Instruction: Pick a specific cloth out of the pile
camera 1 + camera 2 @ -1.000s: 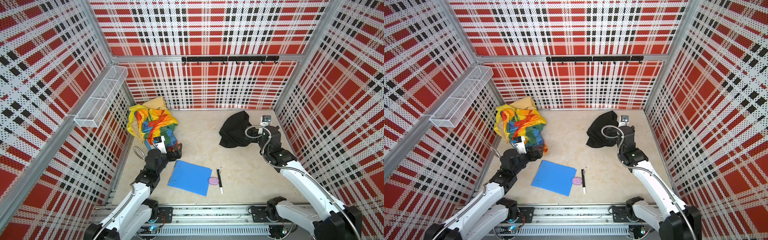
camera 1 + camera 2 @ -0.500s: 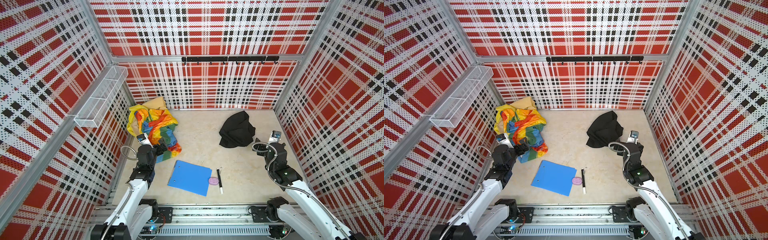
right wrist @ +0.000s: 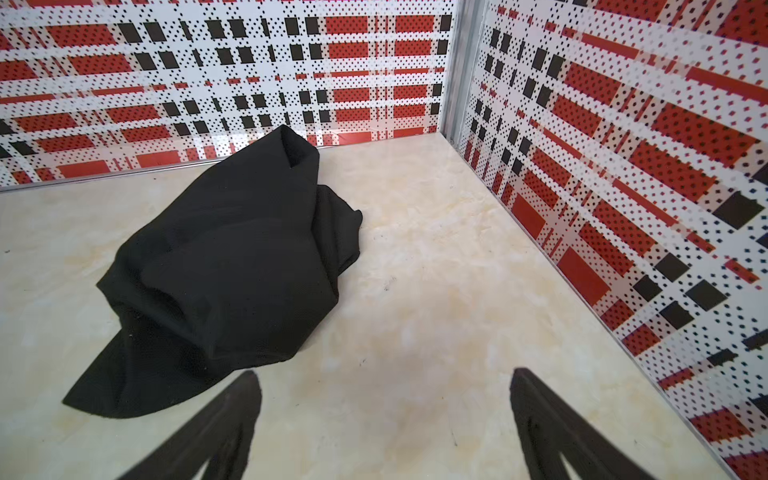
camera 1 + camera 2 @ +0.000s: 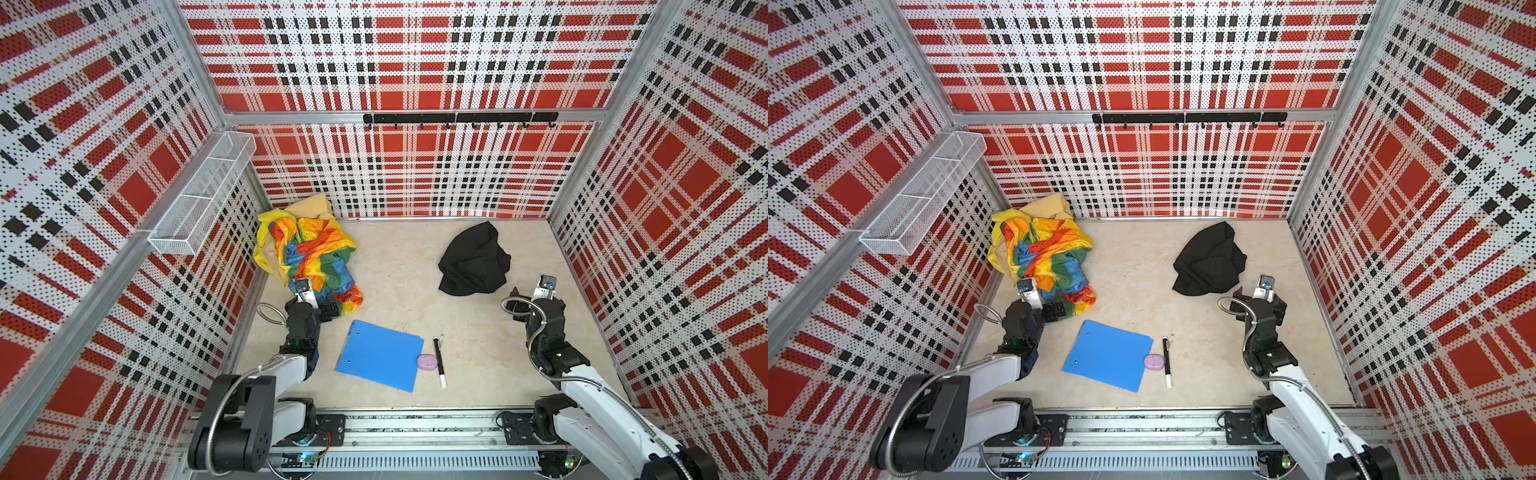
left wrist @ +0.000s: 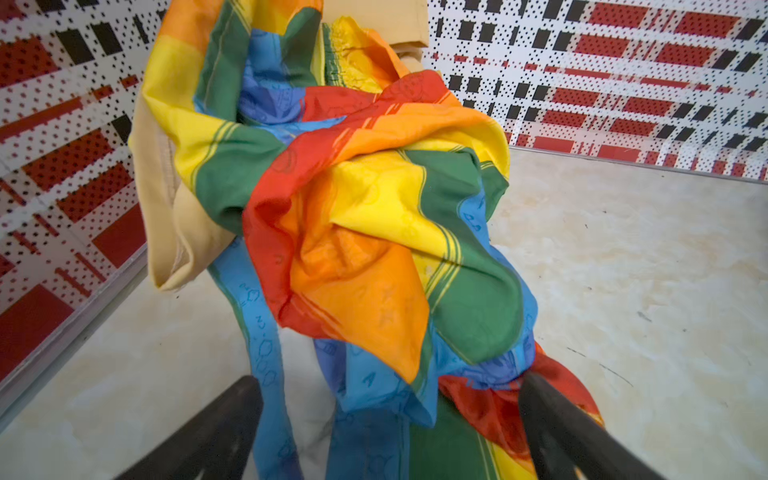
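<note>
The cloth [image 4: 473, 259] [image 4: 1210, 259] [image 3: 232, 270], plain black and crumpled, lies alone on the floor at the back right, apart from the pile. My right gripper [image 4: 528, 303] [image 4: 1254, 301] [image 3: 384, 378] stands open just in front of it, with only bare floor between its fingers. The pile [image 4: 307, 249] [image 4: 1042, 249] [image 5: 374, 208] sits in the back left corner, the rainbow-striped cloth on top of yellow and tan ones. My left gripper [image 4: 330, 309] [image 4: 1054, 309] [image 5: 386, 382] is open at the pile's near edge. The rainbow cloth's loose end lies between its fingers, ungripped.
A blue clipboard [image 4: 380, 355] lies front centre, with a pink disc [image 4: 427, 361] and a black marker [image 4: 439, 361] beside it. A white wire basket [image 4: 203, 195] hangs on the left wall. A black hook rail [image 4: 457, 118] runs along the back wall.
My right gripper has drawn back from the black cloth toward the front, leaving the cloth lying where it was. My left arm has folded back, its gripper staying at the pile's near edge.
</note>
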Robot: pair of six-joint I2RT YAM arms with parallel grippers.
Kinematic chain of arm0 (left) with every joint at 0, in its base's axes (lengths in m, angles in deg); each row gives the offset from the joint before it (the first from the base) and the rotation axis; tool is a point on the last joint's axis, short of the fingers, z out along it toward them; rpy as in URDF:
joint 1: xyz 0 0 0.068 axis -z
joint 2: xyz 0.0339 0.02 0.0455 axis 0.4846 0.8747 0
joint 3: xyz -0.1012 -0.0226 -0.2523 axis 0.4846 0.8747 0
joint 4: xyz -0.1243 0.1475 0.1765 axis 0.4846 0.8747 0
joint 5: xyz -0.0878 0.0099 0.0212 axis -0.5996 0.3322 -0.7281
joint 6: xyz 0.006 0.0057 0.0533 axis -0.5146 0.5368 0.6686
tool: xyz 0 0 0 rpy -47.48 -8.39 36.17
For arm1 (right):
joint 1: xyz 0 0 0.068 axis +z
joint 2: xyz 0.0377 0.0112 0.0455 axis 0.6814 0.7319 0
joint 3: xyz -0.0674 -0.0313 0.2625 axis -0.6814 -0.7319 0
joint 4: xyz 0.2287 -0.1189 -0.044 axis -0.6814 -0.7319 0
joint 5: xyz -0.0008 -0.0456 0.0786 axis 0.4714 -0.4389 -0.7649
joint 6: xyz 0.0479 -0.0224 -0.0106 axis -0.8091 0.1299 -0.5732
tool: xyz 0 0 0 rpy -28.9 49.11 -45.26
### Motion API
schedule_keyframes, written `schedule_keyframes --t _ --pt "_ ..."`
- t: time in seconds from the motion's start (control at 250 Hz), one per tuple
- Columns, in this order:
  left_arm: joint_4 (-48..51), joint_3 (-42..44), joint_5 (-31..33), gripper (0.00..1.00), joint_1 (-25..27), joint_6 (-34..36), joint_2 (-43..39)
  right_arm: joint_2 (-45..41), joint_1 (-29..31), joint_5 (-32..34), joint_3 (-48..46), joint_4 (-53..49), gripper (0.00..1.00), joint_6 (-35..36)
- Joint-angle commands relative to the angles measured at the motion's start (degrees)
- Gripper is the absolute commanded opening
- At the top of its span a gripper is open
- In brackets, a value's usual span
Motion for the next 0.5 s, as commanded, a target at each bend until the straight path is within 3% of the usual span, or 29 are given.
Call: schedule_keyframes --t 0.0,0.18,0.316,0.496 --pt "-14.6 0.1 -1.1 0.99 0.7 5.0 2.8 2.0 -1.6 -0.4 -1.1 9.9 1.0 2.1" --pt "-21.4 -1.1 -2.9 0.99 0.3 6.3 9.9 7.1 -5.8 -2.5 -1.3 13.5 1.0 2.5" --pt "-35.8 0.5 -2.5 0.99 0.5 6.9 19.6 10.8 -8.1 -3.6 -2.1 18.4 1.0 2.7" --pt "-28.8 -1.8 -3.0 0.99 -0.2 5.6 18.3 18.3 -9.3 -3.6 -3.4 28.2 1.0 5.3"
